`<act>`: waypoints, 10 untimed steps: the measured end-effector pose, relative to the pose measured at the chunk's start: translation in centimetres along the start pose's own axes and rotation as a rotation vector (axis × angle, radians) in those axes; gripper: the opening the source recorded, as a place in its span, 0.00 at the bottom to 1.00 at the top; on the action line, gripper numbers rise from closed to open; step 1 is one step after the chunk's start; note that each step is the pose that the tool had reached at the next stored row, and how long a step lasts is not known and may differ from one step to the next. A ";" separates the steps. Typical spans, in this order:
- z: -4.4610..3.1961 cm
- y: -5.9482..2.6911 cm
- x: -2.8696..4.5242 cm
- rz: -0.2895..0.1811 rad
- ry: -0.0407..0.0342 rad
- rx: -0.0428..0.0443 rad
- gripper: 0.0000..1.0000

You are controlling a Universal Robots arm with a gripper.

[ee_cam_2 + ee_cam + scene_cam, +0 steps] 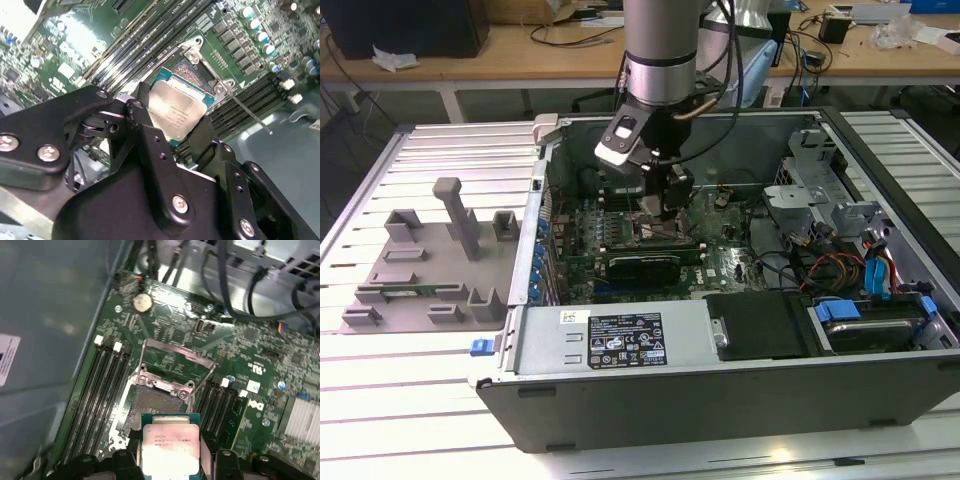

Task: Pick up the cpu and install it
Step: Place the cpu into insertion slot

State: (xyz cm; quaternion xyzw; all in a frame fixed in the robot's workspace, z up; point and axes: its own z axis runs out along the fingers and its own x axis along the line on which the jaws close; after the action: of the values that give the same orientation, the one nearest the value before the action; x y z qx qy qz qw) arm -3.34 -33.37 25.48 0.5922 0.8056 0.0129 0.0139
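Outwardly, in the exterior view, the gripper [668, 205] reached down inside the open computer case [740, 400], low over the green motherboard [720, 262] that lay flat on the case floor beneath the claw. In the second wrist view the two black fingers [145, 120] were clamped on opposite edges of the cpu [177, 111]. They held it flat between them, plate side towards the camera, presumably so that its underside faced the board. Just beyond the claw's tips lay the socket [196, 67], its metal frame open. A thin lever [250, 116] was swung out to one side, most likely to leave the seat free. In the first wrist view the cpu showed as a small square chip: a silvery-grey top plate with faint print and a pinkish sheen, set on a teal-green rim. Ahead of the claw the load plate [172, 360] stood raised over the dark, bare socket, and the chip seemed to hang short of it, not yet seated
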 end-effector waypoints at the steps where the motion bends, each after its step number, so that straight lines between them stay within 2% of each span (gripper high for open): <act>1: 0.00 0.00 0.00 0.033 -0.0013 0.0002 0.55; 7: 0.00 0.00 0.00 0.134 -0.0051 0.0010 0.55; 10: 0.00 0.00 0.00 0.219 -0.0082 0.0016 0.55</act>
State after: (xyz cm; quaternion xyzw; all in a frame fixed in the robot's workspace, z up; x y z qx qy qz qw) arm -3.34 -33.37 25.48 0.6769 0.7359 0.0113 0.0153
